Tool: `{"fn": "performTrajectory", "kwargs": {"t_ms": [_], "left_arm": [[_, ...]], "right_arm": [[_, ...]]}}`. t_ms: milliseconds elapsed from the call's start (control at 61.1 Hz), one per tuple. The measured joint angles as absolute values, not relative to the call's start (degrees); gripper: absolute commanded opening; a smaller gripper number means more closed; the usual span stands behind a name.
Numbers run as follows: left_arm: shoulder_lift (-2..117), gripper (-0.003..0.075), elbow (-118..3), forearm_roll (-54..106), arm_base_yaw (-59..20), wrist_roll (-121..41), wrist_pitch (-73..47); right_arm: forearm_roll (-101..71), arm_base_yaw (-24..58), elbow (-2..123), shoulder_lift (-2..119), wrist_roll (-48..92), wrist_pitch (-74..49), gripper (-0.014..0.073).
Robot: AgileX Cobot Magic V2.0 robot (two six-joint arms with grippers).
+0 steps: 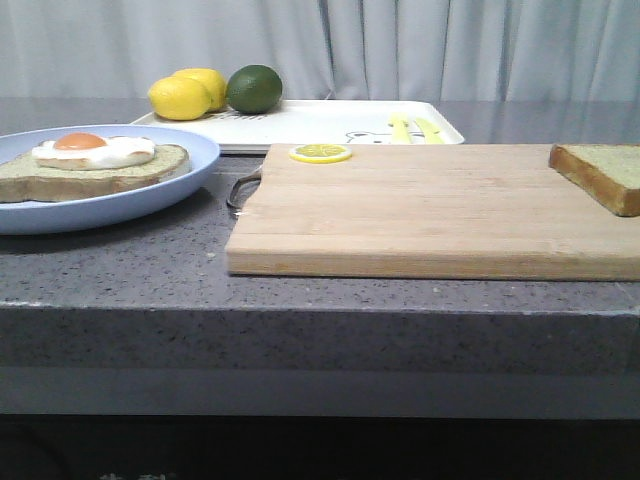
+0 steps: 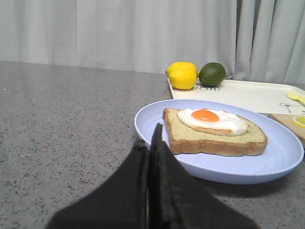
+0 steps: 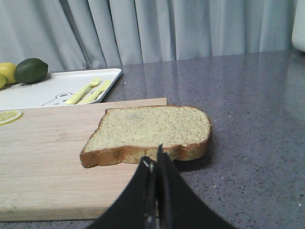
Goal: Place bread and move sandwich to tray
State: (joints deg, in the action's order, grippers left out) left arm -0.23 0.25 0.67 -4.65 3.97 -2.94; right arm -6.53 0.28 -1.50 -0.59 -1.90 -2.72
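Pale grey curtains [image 1: 400,45] are hanging behind a dark speckled counter [image 1: 150,270].

A wooden board [image 1: 430,215] is lying at the centre and right of it, its metal handle [image 1: 240,190] pointing left toward a light-blue plate [image 1: 110,200]. The plate is carrying the sandwich [image 1: 95,160]: a brown-crusted slice with a fried egg [image 2: 212,120] lying on top, yolk up. No second slice is covering the egg.

The bread [image 1: 605,172] is resting at the board's far right corner, part of it hanging over the board's right edge.

A lemon slice [image 1: 321,153] is sitting on the board's far edge, toward its left. Behind the board the white tray [image 1: 300,125] is lying flat, with two lemons [image 1: 185,95] and a lime [image 1: 254,88] at its far left end, and a yellow fork [image 3: 86,89] and a second yellow piece of cutlery beside it toward its right.

The left gripper [image 2: 151,143] is hovering just before the near rim of the plate, its black fingers pressed together with nothing between them. The right gripper [image 3: 156,164] is hanging just in front of the bread's crust, fingers likewise closed and empty. Neither one is showing in the front view.
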Motion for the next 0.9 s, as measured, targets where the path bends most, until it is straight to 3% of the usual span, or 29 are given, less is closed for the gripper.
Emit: {"fn": "performTrajectory", "kwargs": {"t_ms": [671,901], "left_arm": [[-0.23,-0.0020,0.25,0.67,-4.65,3.97,-2.72],[-0.23,-0.0020,0.14,0.67,-4.65,3.97,3.10]], "right_arm": [[-6.53,0.28,-1.50,-0.59,-1.90,-2.72,-0.0069],[-6.53,0.28,-1.50,-0.59,-1.90,-0.99,-0.0069]]}}
